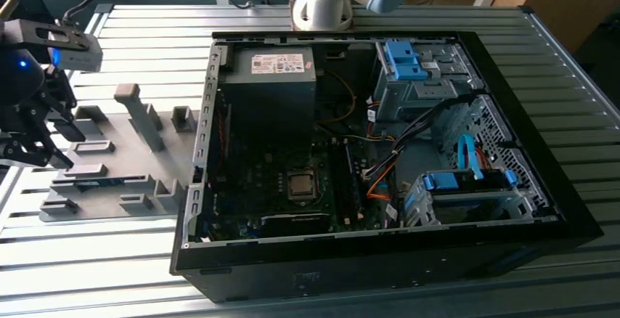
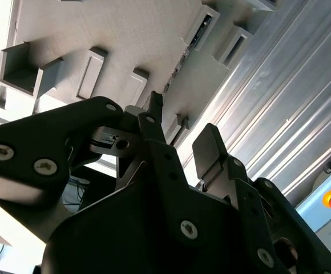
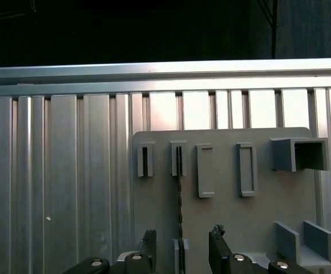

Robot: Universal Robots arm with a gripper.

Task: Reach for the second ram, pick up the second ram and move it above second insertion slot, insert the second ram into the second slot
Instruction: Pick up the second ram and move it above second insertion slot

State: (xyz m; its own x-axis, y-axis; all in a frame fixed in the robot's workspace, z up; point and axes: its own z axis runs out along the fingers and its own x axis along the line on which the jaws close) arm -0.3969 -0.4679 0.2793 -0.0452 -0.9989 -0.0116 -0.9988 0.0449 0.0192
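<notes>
With the gripper [image 3: 182, 234] open astride the second ram [image 3: 180, 205], its 2 fingers [image 3: 148, 248] should close squarely on the flat faces.

The gripper [image 3: 182, 235] is black, the slotted fixture plate [image 3: 222, 220] plain grey, the table [image 3: 57, 182] silver with lengthwise ribs. The computer case [image 1: 388, 268] is black, its drive brackets [image 1: 400, 58] blue, some cables [image 1: 380, 175] orange.

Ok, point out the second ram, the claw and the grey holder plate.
second ram [image 3: 179, 200], first wrist view, its thin edge, mid-length.
claw [image 3: 183, 233], first wrist view, midway between its fingertips.
grey holder plate [image 3: 225, 220], first wrist view, bare flat surface.
</notes>
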